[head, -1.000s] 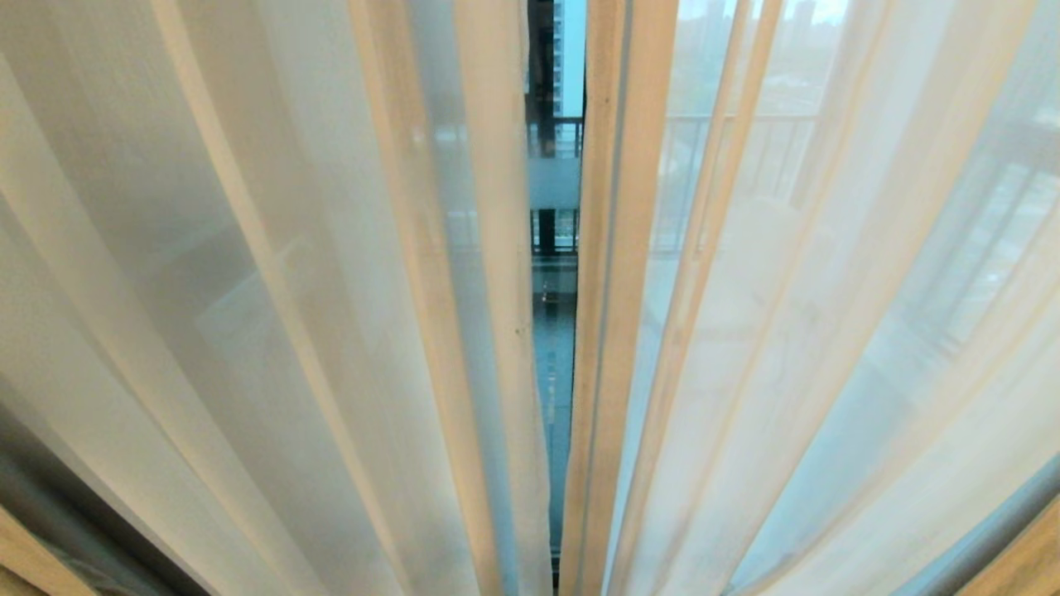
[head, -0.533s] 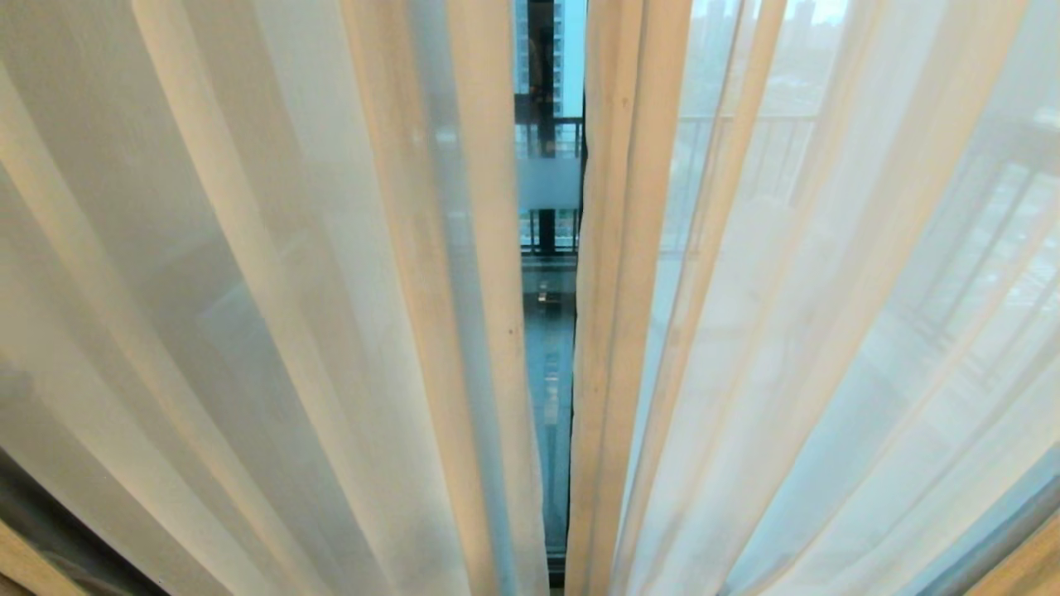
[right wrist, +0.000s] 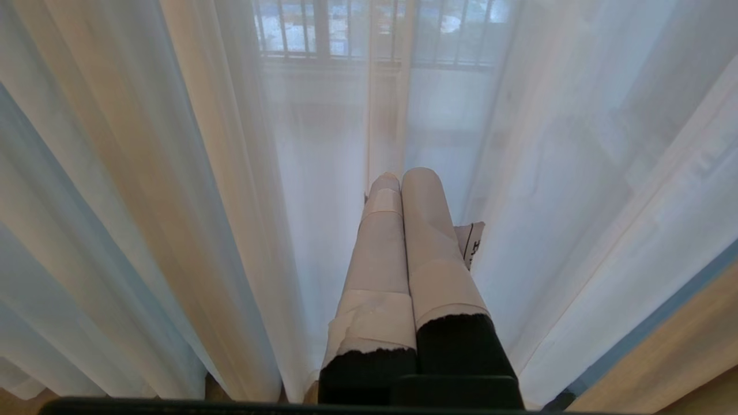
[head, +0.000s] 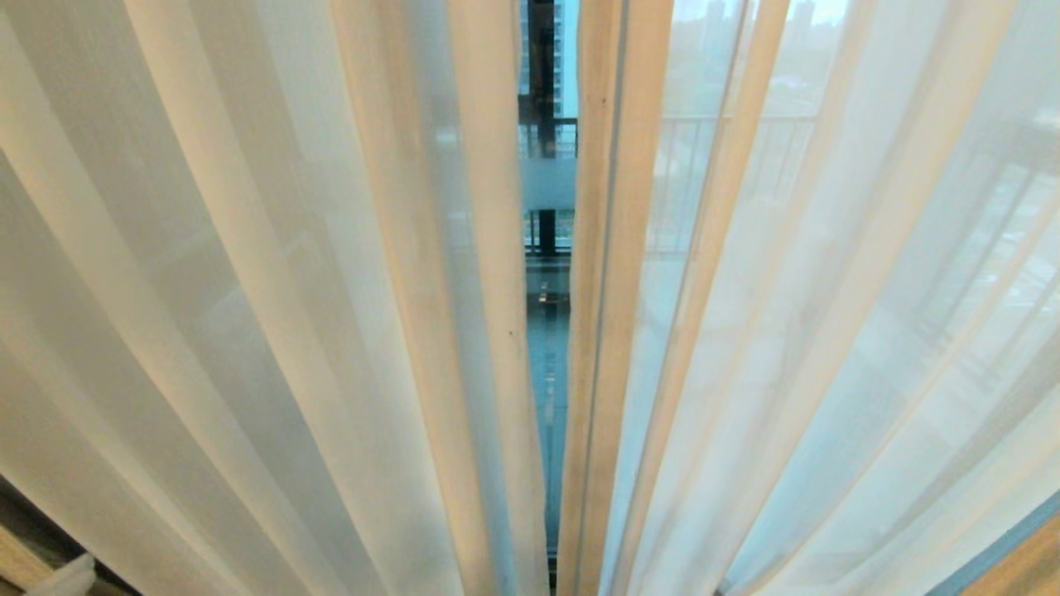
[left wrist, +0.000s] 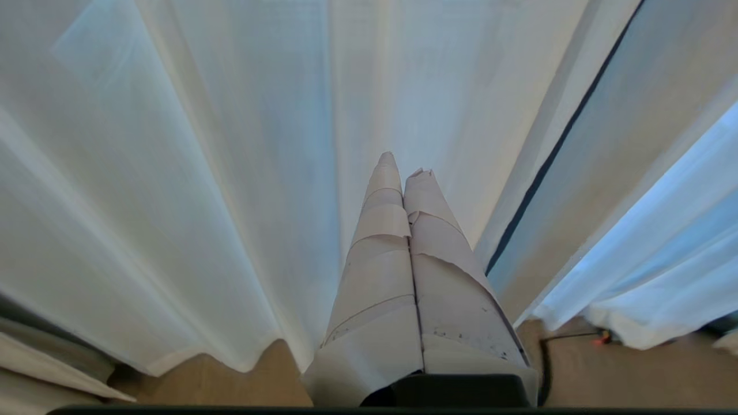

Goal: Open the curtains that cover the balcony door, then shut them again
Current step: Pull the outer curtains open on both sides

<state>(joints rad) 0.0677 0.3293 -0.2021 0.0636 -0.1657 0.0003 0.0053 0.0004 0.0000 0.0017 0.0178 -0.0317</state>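
Note:
Two white see-through curtains, a left panel (head: 248, 290) and a right panel (head: 828, 290), hang nearly together in the head view. A narrow gap between them shows the balcony door (head: 546, 348), with clear glass, a frosted band and a dark frame. Neither arm shows in the head view. My left gripper (left wrist: 402, 164) is shut with nothing in it. Its taped fingers point at the left curtain (left wrist: 230, 144), low near the hem. My right gripper (right wrist: 403, 176) is also shut and empty, close before the right curtain (right wrist: 173, 173).
Through the sheer fabric a balcony railing (right wrist: 357, 34) with vertical bars shows. Wooden floor (left wrist: 634, 374) lies under the hems, with a dark cable (left wrist: 545, 357) on it. A small printed tag (right wrist: 471, 242) sticks out beside the right gripper's fingers.
The left curtain's folds have swung and spread toward the lower left corner of the head view. The middle gap has stayed narrow and has barely shifted.

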